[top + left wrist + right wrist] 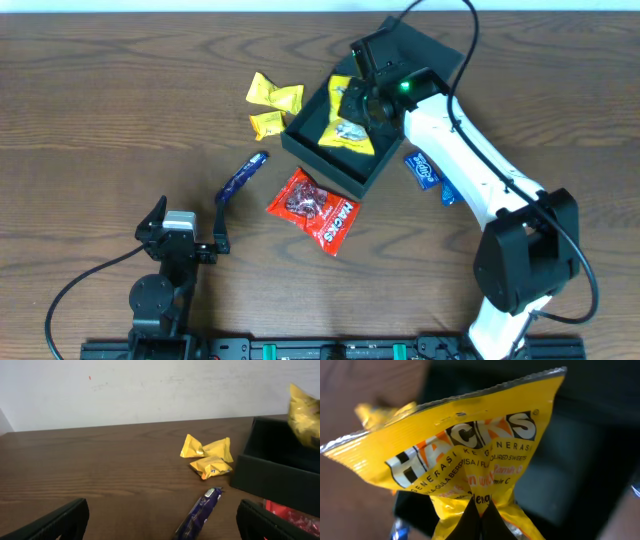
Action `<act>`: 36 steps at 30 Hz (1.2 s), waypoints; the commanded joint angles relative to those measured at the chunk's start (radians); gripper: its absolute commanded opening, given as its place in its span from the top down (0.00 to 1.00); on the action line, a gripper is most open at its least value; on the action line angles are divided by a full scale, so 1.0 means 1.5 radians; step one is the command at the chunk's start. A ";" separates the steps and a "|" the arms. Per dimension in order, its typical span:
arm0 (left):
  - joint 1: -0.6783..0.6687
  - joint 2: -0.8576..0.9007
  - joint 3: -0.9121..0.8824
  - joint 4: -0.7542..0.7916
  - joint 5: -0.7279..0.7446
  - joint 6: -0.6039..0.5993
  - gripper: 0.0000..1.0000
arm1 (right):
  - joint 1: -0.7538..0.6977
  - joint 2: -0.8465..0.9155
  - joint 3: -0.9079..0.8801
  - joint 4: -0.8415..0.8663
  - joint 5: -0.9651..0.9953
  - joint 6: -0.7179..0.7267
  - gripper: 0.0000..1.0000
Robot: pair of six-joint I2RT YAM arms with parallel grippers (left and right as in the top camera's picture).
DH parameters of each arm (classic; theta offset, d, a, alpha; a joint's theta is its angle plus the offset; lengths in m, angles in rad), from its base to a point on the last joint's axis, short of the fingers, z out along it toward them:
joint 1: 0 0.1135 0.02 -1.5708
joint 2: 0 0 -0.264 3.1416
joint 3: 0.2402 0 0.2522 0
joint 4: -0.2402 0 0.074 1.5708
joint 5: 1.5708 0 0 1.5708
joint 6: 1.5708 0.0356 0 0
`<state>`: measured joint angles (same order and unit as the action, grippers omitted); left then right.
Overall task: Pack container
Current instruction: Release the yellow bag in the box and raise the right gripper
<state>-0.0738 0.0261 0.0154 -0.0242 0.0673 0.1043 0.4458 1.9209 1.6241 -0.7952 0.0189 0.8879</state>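
Observation:
The container (320,165) is a dark square box at the table's centre right, its flap lid (425,48) lying open behind it. My right gripper (358,100) hangs over the box, shut on a yellow Hacks packet (350,128). In the right wrist view the fingers pinch the packet (470,455) at its lower edge, at my right gripper (481,522), with the container's dark inside (580,460) behind. My left gripper (190,228) is raised at the front left, open and holding nothing. In its wrist view the left gripper (160,527) frames a purple bar (200,512), and the container's wall (280,480) stands to the right.
Small yellow packets (272,97) lie left of the box, with a purple bar (243,175) and a red packet (315,208) in front of it. Blue packets (422,170) lie under the right arm. The left wrist view shows the yellow packets (207,449) and the red packet (295,515).

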 commanded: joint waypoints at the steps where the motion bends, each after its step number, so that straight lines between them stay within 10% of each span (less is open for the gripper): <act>1: -0.001 -0.002 -0.007 -0.031 0.001 -0.003 0.05 | 0.004 -0.017 0.010 -0.011 0.077 0.163 0.99; 14: -0.001 -0.002 -0.007 -0.031 0.001 -0.003 0.05 | 0.009 -0.017 -0.067 -0.017 0.080 0.364 0.98; 27: -0.001 -0.002 -0.007 -0.031 0.001 -0.003 0.05 | 0.002 -0.016 -0.154 -0.014 0.104 0.306 0.99; 33: -0.001 -0.002 -0.007 -0.031 0.001 -0.002 0.05 | -0.001 -0.016 -0.164 -0.013 0.137 0.305 0.89; 36: -0.001 -0.002 -0.007 -0.031 0.001 -0.002 0.05 | -0.001 -0.013 -0.165 -0.010 0.147 0.305 0.67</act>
<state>-0.0738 0.0261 0.0154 -0.0242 0.0677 0.1043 0.4500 1.9209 1.3853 -0.8116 0.1806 1.3506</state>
